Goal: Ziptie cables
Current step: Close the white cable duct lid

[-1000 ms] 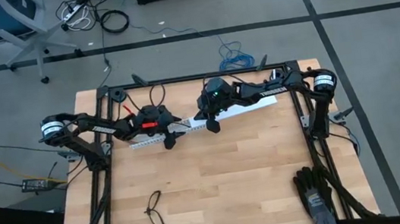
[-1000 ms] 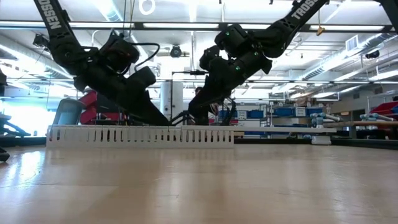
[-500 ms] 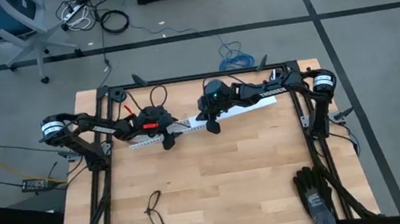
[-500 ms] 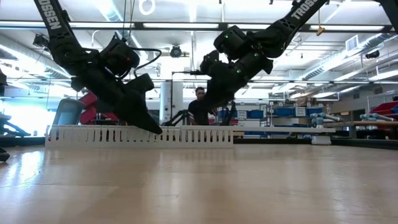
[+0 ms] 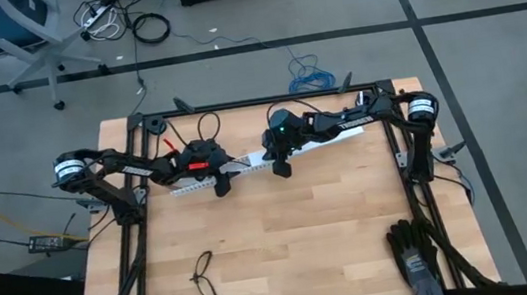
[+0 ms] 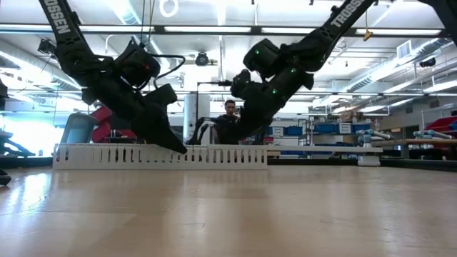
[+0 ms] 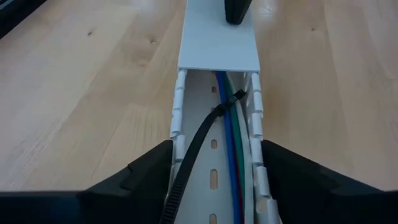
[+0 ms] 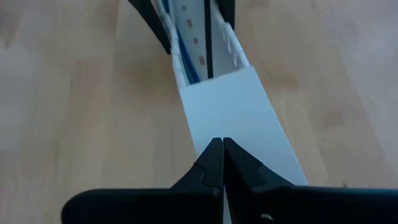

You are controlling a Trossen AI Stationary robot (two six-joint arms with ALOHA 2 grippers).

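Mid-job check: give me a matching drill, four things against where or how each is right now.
1. ziptie
2. right claw
3. glasses
4. left claw

a. shut, above the white cover
b. near front edge of the table
c. lying in the open duct beside the cables
d. fingers astride the slotted duct

Pairs: 1-c, 2-a, 3-b, 4-d

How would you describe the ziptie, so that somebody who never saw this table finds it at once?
Start at the long white slotted cable duct lying across the far part of the wooden table. Look into its open, uncovered section, between the left gripper fingers. The ziptie is the ribbed black strip lying slantwise over the blue and green cables.
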